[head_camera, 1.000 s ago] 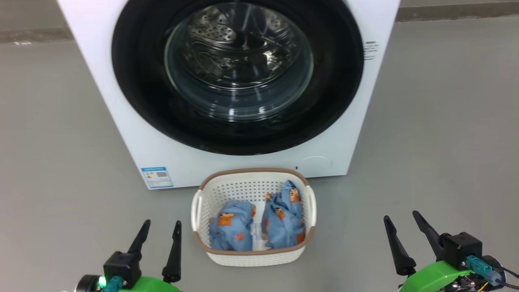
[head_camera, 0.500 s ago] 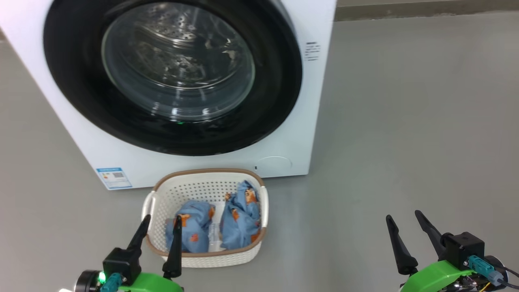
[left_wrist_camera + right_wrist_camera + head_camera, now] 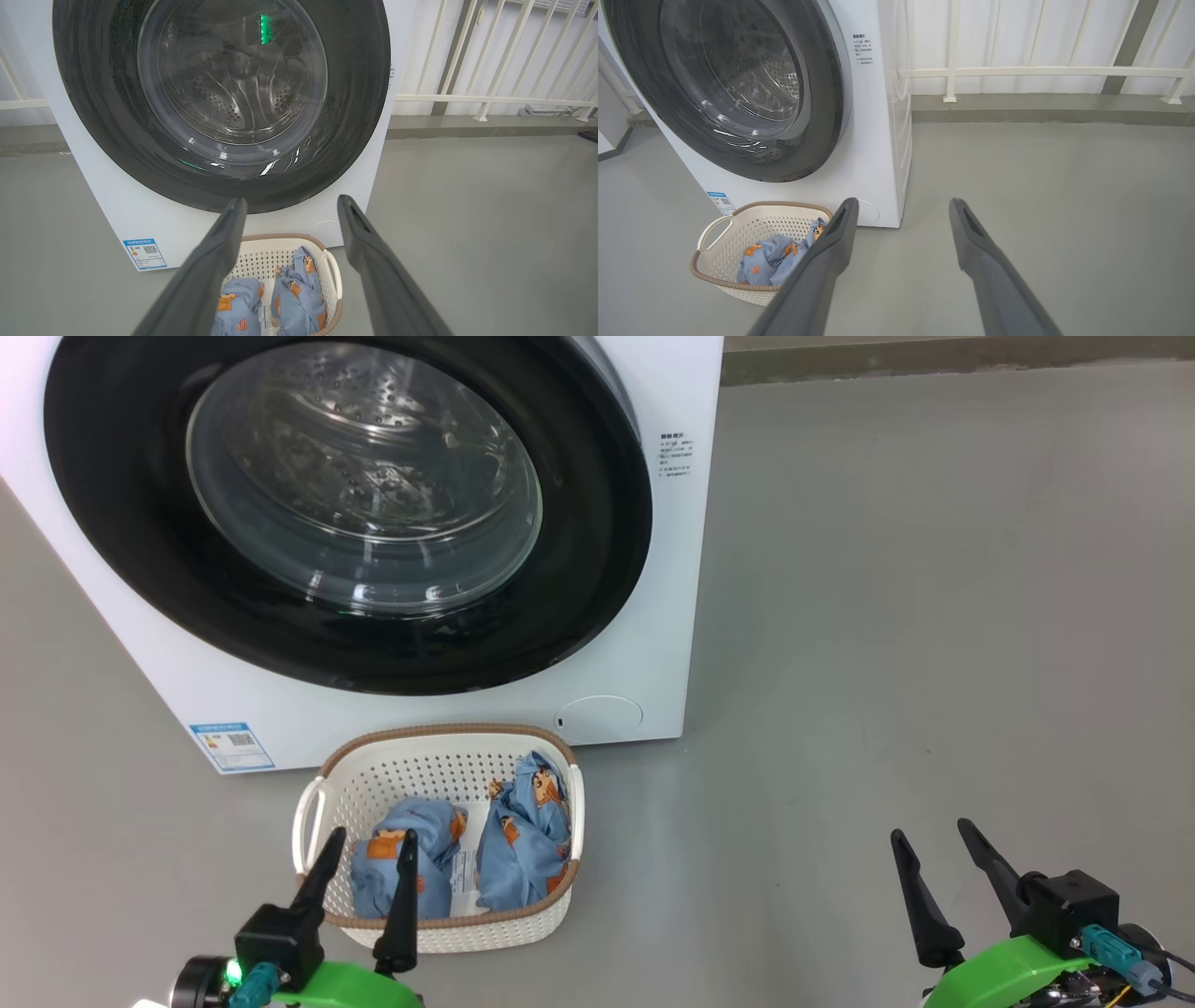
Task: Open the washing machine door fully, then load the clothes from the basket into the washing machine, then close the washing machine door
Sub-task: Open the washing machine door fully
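Low at the left of the head view, left tool (image 3: pixel 373 842) with two long dark fingers: spread as wide as it goes, holds nothing, touches nothing. Overlaps in that view the near left corner of the small cream-white perforated plastic basket (image 3: pixel 446 732) with brown woven-look rim and side handles; height above it hard to tell. Just past the fingertips, inside that basket, the clothes (image 3: pixel 523 840): two light-blue fabric bundles printed with orange-brown cartoon figures, side by side, a paper label (image 3: pixel 464 873) between them.

Low at the right, right tool (image 3: pixel 931 831) with the same dark fingers: likewise fully spread and empty, over bare grey floor (image 3: pixel 887 616), well apart from the basket, which lies off to its left.

Just beyond the basket's far rim, the big white boxy front-loading washing machine (image 3: pixel 681 597). On its front, the large round washing machine door (image 3: pixel 364 495), wide glossy black rim around a bulging clear glass centre: shut, perforated steel drum visible through the glass. At the front's lower left, blue energy sticker (image 3: pixel 231 747); at its lower right, near the basket's far right corner, round filter cover (image 3: pixel 597 717). Behind the machine in the right wrist view, white railing (image 3: pixel 1041 71).
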Robot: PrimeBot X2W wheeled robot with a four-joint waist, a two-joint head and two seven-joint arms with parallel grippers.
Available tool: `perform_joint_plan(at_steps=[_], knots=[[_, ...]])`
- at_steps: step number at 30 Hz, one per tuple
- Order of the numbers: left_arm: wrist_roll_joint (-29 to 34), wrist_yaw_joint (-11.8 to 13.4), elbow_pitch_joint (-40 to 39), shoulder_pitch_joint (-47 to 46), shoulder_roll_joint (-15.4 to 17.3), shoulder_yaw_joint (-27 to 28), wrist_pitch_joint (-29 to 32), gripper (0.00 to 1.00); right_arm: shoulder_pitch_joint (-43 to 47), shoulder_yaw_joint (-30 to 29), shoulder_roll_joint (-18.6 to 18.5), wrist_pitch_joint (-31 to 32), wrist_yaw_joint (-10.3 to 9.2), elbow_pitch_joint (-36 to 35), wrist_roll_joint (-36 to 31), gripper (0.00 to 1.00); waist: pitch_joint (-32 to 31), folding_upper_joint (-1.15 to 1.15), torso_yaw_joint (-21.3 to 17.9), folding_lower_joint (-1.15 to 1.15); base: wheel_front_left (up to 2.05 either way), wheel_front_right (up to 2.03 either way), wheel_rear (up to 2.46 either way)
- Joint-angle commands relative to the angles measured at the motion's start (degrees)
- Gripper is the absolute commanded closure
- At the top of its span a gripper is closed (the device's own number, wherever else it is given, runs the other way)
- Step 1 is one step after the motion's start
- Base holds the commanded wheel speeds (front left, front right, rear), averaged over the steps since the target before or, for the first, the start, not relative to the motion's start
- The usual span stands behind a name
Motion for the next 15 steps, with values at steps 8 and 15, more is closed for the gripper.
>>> perform_joint_plan(at_steps=[8,15], knots=[[-0.07,0.25,-1.34,-2.2,0.83,1.83,-0.71,0.0,-1.53,1.35,-0.68,-0.87,-0.06,-1.5,0.42,0.0,0.1,0.0,-0.03,0.0,0.0,0.0,0.0],[-0.04,0.43,-1.24,-2.26,0.83,1.79,-0.71,0.0,-1.55,1.67,-0.89,-0.93,-0.06,-1.5,0.82,1.0,0.25,0.0,0.05,0.0,0.0,0.0,0.0]])
